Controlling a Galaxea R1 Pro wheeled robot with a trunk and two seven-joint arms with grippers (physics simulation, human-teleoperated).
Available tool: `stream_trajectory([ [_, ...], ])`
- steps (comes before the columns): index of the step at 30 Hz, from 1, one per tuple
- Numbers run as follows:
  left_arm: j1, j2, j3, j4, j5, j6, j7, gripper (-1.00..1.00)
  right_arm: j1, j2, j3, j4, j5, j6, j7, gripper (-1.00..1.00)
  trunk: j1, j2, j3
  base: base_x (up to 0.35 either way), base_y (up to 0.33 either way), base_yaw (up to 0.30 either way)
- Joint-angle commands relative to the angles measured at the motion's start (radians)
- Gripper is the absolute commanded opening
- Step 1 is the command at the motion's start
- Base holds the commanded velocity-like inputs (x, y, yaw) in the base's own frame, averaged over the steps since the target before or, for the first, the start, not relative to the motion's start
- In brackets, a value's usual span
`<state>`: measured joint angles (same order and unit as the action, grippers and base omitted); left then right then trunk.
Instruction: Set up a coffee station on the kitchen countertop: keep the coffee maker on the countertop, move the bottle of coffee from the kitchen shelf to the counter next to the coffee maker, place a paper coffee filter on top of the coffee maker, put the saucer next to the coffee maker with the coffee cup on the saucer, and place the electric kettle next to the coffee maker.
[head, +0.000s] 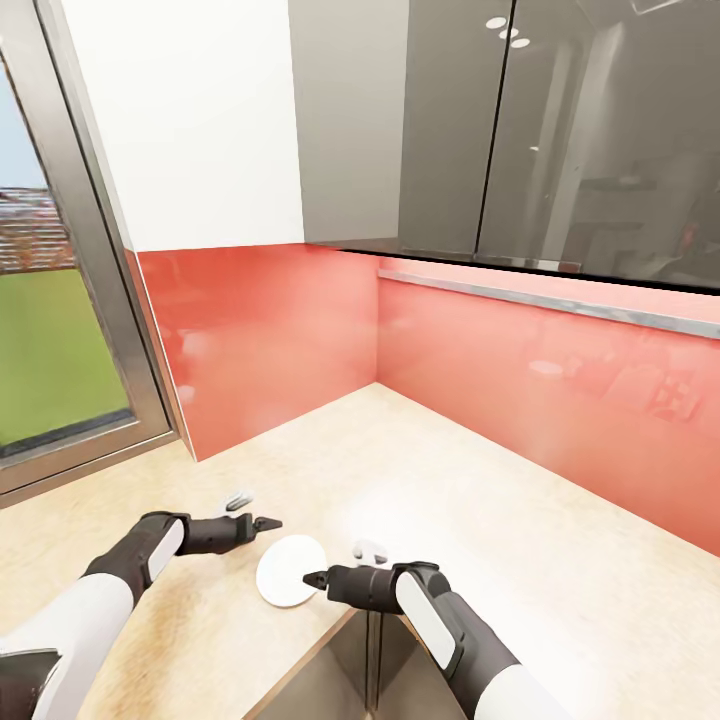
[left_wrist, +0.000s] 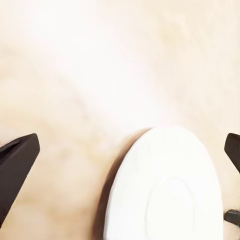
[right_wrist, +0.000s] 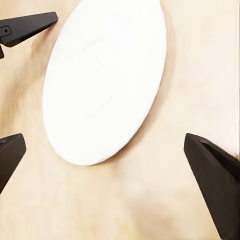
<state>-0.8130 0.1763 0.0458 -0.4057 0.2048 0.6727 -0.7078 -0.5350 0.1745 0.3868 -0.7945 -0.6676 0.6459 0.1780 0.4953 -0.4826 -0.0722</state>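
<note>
The saucer (head: 290, 572), a plain white round plate, lies flat on the light wood-grain kitchen countertop (head: 450, 480) close to its front edge. My left gripper (head: 268, 523) hovers just beyond the saucer's far left rim, open and holding nothing. My right gripper (head: 315, 578) is at the saucer's right rim, also open and empty. In the left wrist view the saucer (left_wrist: 170, 190) lies ahead between the spread fingertips (left_wrist: 17, 165). From the right wrist the saucer (right_wrist: 105, 75) sits past the wide-apart fingertips (right_wrist: 215, 180), with a left finger (right_wrist: 27, 27) beside it.
Red backsplash panels (head: 300, 340) meet in a corner behind the worktop. Glossy dark upper cabinets (head: 520, 130) hang above at the right. A window (head: 50, 340) stands at the left. The counter's front edge and the dark cabinet front (head: 350, 670) lie just below the saucer.
</note>
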Motion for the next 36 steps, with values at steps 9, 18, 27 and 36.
stream_trajectory([
  [9, 0.0, -0.004, -0.001, 0.036, -0.007, 0.014, -0.003, 1.0, -0.001, 0.0, 0.0, 0.003, 0.01, -0.005, 0.0, 1.0, 0.001, -0.001, -0.002, 0.0, 0.0, 0.0],
  [18, 0.001, -0.006, -0.001, 0.041, -0.01, 0.02, -0.012, 1.0, -0.001, 0.0, 0.0, 0.004, 0.01, -0.005, -0.001, 1.0, 0.001, -0.001, -0.002, 0.0, 0.0, 0.0],
  [27, 0.018, -0.016, -0.002, 0.042, -0.011, 0.026, -0.109, 1.0, -0.001, 0.0, 0.0, 0.004, 0.01, -0.006, -0.003, 1.0, 0.001, -0.001, -0.002, 0.0, 0.0, 0.0],
  [36, 0.034, -0.018, -0.003, 0.045, -0.011, 0.028, -0.139, 1.0, -0.002, 0.0, 0.0, 0.035, 0.011, -0.036, -0.004, 1.0, 0.001, -0.001, -0.002, 0.0, 0.0, 0.0],
])
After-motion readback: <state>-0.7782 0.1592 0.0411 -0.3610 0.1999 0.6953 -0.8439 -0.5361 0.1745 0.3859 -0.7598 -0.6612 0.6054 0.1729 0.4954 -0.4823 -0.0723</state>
